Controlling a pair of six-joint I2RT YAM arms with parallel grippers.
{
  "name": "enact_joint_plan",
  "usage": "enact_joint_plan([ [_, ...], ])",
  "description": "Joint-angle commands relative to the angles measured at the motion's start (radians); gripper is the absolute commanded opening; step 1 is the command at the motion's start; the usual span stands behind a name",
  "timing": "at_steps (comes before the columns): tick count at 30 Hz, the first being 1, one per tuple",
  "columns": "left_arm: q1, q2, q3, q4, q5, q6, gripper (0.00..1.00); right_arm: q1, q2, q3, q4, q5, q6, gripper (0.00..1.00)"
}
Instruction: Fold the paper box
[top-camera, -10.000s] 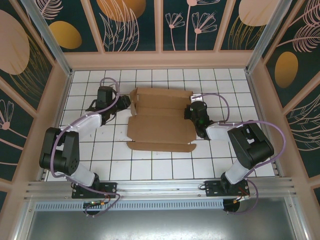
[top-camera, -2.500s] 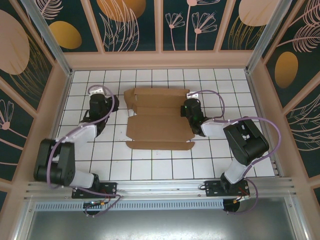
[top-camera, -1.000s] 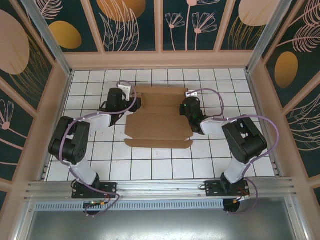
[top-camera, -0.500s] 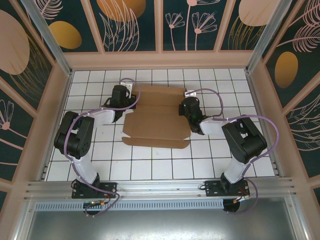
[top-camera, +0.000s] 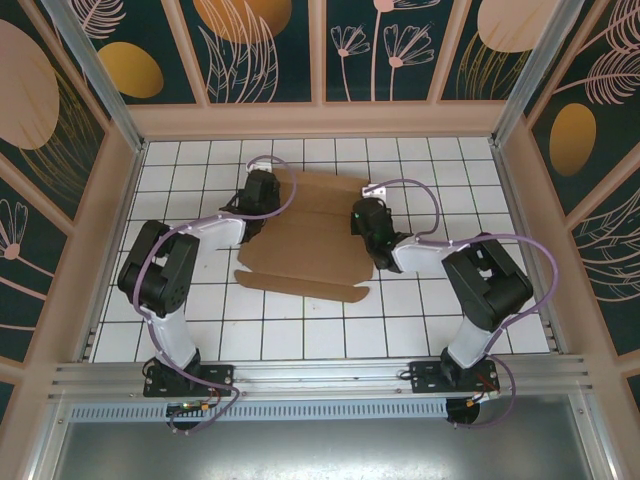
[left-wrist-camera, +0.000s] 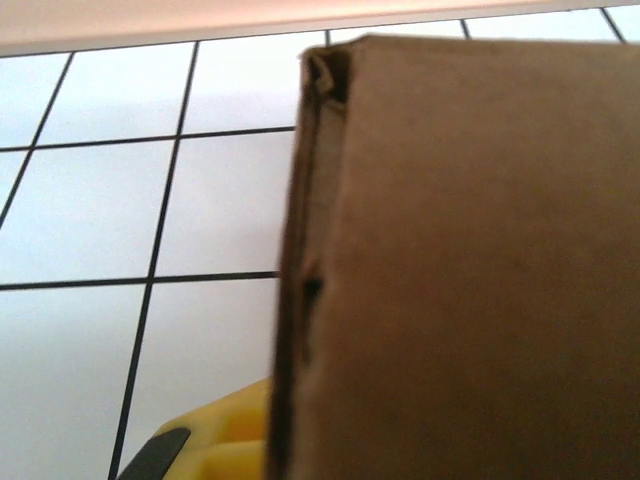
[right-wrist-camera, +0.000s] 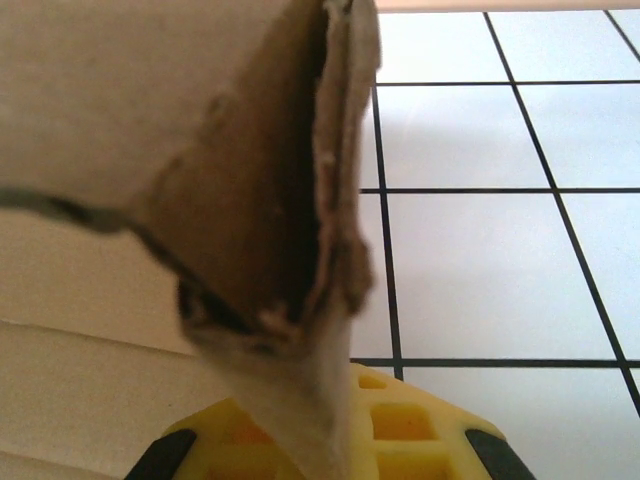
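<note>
The paper box (top-camera: 305, 240) is a brown die-cut cardboard sheet lying mostly flat on the white tiled floor, with a long flap along its near edge. My left gripper (top-camera: 266, 200) is shut on the box's far left edge. In the left wrist view the cardboard (left-wrist-camera: 470, 270) shows its broad face, and a yellow finger (left-wrist-camera: 215, 440) shows beside it. My right gripper (top-camera: 363, 218) is shut on the box's right side. In the right wrist view a bent, doubled flap (right-wrist-camera: 260, 200) runs down into my right gripper (right-wrist-camera: 330, 445), over the yellow finger (right-wrist-camera: 410, 425).
Pink framed walls (top-camera: 320, 120) close in the tiled floor (top-camera: 450, 180) at the back and both sides. An aluminium rail (top-camera: 320, 378) runs along the near edge by the arm bases. Purple cables (top-camera: 410, 185) loop over both arms. Bare tiles lie near and to the right of the box.
My left gripper has moved right to the box's far left edge and shut on it. The box and my right gripper have shifted a little to the left.
</note>
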Motion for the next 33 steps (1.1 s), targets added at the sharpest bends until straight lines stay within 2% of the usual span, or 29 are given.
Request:
enact_joint_plan([
  [1, 0.006, 0.04, 0.031, -0.07, -0.198, -0.103, 0.0, 0.029, -0.051, 0.027, -0.038, 0.131, 0.095, 0.04],
  [4, 0.007, 0.067, 0.045, -0.09, -0.214, -0.163, 0.0, 0.032, -0.06, 0.024, -0.037, 0.129, 0.143, 0.04],
  [7, 0.006, 0.087, 0.047, -0.083, -0.165, -0.193, 0.0, 0.031, -0.051, 0.007, 0.004, 0.096, 0.12, 0.04],
  [9, 0.005, 0.077, 0.019, -0.037, -0.11, -0.197, 0.01, 0.029, -0.038, -0.006, 0.021, 0.093, 0.108, 0.04],
  [11, 0.005, 0.045, -0.035, 0.039, -0.05, -0.191, 0.07, 0.019, -0.028, -0.024, 0.047, 0.08, 0.093, 0.03],
  [13, 0.006, 0.008, -0.093, 0.123, -0.016, -0.177, 0.09, 0.01, -0.025, -0.053, 0.096, 0.081, 0.073, 0.02],
  [17, 0.006, -0.041, -0.204, 0.268, -0.003, -0.149, 0.01, 0.006, -0.013, -0.118, 0.244, 0.104, -0.022, 0.0],
  [22, 0.005, -0.035, -0.27, 0.366, 0.06, -0.155, 0.0, 0.007, 0.0, -0.175, 0.367, 0.1, -0.1, 0.0],
  [26, 0.007, -0.028, -0.318, 0.425, 0.066, -0.18, 0.0, 0.01, 0.037, -0.205, 0.411, 0.101, -0.13, 0.0],
  [33, 0.006, -0.003, -0.326, 0.409, 0.054, -0.21, 0.01, 0.013, 0.109, -0.177, 0.379, 0.135, -0.135, 0.0],
])
